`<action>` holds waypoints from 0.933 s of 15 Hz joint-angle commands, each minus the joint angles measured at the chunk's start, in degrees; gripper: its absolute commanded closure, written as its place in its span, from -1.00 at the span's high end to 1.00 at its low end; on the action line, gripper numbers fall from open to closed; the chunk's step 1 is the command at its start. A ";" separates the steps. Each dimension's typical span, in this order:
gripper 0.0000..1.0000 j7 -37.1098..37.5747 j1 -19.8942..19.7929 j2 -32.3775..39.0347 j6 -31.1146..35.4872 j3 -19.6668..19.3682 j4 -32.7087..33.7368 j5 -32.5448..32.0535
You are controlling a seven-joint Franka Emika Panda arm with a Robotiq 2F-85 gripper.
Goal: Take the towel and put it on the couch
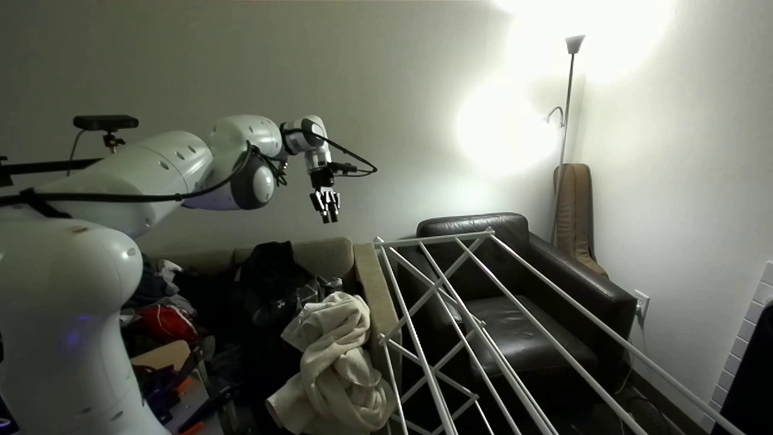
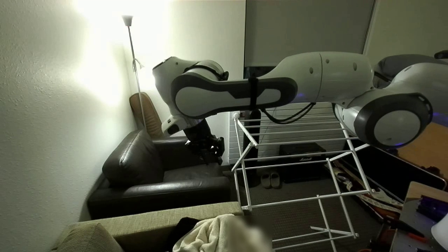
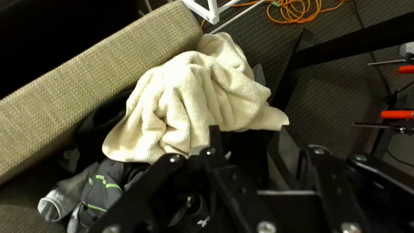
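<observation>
This looks like a home's living room: a tan fabric couch (image 1: 326, 254) stands beside a dark leather-like armchair (image 2: 159, 190), with a floor lamp (image 1: 569, 90) lit behind it. Clothes (image 1: 272, 272) lie heaped on the couch near its arm, a white drying rack (image 1: 481, 327) stands in front of the armchair, and a pair of slippers (image 2: 275, 179) rests on the dark floor (image 2: 287, 220) near a black box (image 2: 304, 171) marked Marshall.

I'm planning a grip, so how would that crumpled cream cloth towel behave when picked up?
The cream cloth towel would likely droop, floppy, given its many soft folds. Its fuzzy-looking surface suggests it probably won't slip easily. Being heaped and bulky, it may feel fairly heavy.
</observation>
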 commanded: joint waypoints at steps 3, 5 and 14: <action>0.90 11.83 -5.24 -1.59 -0.81 0.82 -1.51 2.91; 1.00 15.92 -7.43 -1.41 -1.02 1.75 -1.58 4.54; 1.00 24.79 -12.36 -0.88 -0.04 3.88 -1.54 8.04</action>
